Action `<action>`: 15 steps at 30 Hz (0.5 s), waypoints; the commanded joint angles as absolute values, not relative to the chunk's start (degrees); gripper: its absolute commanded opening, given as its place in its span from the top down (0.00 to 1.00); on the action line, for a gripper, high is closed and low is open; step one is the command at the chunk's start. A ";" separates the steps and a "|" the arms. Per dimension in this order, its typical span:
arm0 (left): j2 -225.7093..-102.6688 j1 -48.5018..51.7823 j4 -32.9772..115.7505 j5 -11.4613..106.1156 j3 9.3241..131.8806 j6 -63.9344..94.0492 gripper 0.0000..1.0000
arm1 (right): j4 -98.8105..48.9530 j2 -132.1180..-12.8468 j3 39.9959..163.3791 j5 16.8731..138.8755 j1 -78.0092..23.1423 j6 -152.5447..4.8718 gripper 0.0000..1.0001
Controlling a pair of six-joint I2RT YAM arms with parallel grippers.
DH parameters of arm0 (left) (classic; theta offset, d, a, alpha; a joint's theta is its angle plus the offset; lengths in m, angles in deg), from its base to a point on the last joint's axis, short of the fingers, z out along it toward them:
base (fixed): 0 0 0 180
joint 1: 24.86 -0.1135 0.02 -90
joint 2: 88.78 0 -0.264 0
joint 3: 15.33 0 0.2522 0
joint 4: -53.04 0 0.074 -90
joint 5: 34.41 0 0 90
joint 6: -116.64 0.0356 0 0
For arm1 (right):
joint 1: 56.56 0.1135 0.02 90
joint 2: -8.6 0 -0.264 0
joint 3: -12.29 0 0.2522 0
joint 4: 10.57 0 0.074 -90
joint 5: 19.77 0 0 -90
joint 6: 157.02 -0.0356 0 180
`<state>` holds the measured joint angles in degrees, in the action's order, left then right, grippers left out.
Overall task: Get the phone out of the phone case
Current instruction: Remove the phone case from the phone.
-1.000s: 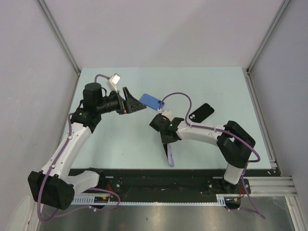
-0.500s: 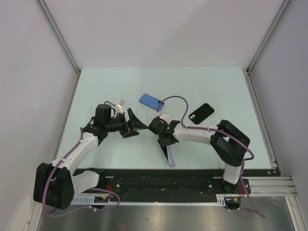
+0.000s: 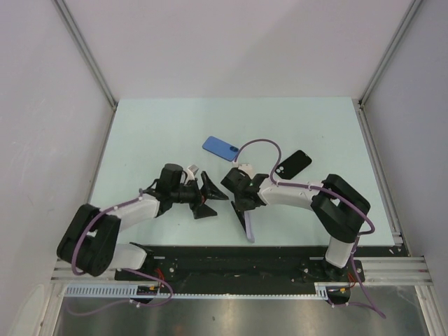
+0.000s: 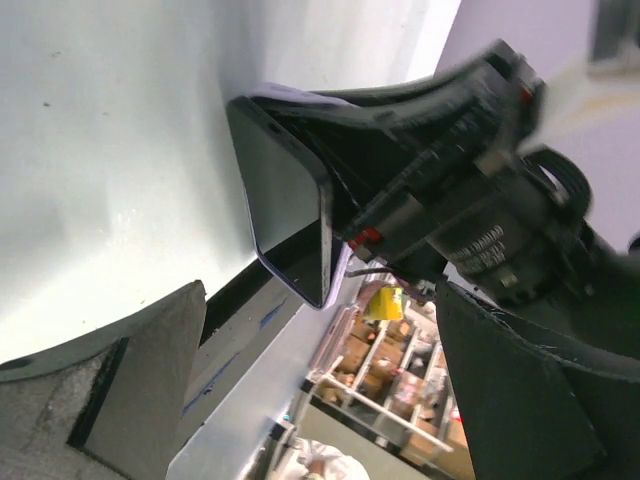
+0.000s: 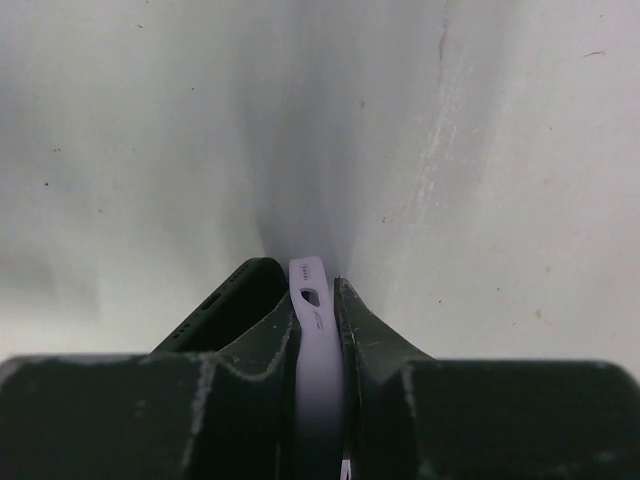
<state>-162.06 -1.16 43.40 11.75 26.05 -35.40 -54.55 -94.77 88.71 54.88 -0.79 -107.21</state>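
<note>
Your pale green table carries two flat, phone-shaped things. A blue one lies near the middle and a black one to its right. They are well apart, and both lie at a slant. You cannot tell whether either is a phone or only a cover. Grey walls close in three sides, with metal posts at the far corners. A metal rail runs along the near edge. Your right wrist view shows faint scuffs on the tabletop.
</note>
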 commanded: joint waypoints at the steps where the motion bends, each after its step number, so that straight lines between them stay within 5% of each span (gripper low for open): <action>1: -170.14 -0.51 53.07 11.47 26.12 -45.07 0.01 | -62.04 -99.60 82.92 58.90 -0.13 -109.56 1.00; 15: -184.93 1.60 46.32 11.47 37.01 -49.48 0.07 | -64.24 -95.29 82.92 52.13 -0.14 -111.49 1.00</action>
